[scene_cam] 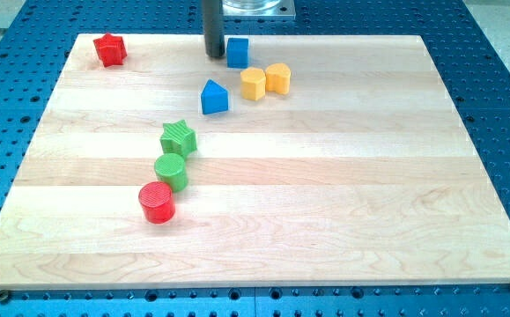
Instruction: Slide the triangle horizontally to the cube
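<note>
The blue triangle [214, 97] lies on the wooden board, a little left of centre in the upper part of the view. The blue cube [238, 52] stands near the board's top edge, up and to the right of the triangle. My tip [213, 55] is at the top of the board, just left of the blue cube and almost touching it. It is beyond the triangle, with a clear gap between them.
Two yellow blocks [265, 81] sit side by side right of the triangle, below the cube. A red star [109, 49] is at the top left corner. A green star [179, 137], a green cylinder [171, 170] and a red cylinder [157, 202] run down the left centre.
</note>
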`<state>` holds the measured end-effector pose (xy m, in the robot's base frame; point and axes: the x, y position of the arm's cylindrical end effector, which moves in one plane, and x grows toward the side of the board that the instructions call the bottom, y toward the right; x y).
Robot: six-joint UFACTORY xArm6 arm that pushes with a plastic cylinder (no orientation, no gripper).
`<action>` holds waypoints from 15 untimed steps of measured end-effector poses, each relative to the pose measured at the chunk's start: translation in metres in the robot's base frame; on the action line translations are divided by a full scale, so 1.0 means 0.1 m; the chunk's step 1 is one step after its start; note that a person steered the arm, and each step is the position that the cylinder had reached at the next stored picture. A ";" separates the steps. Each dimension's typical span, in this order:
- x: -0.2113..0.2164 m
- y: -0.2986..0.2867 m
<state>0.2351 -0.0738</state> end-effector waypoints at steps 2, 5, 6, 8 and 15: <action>0.78 -0.02; 0.85 -0.02; 1.07 0.06; 1.31 0.19; 1.07 1.90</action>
<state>0.3416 0.1167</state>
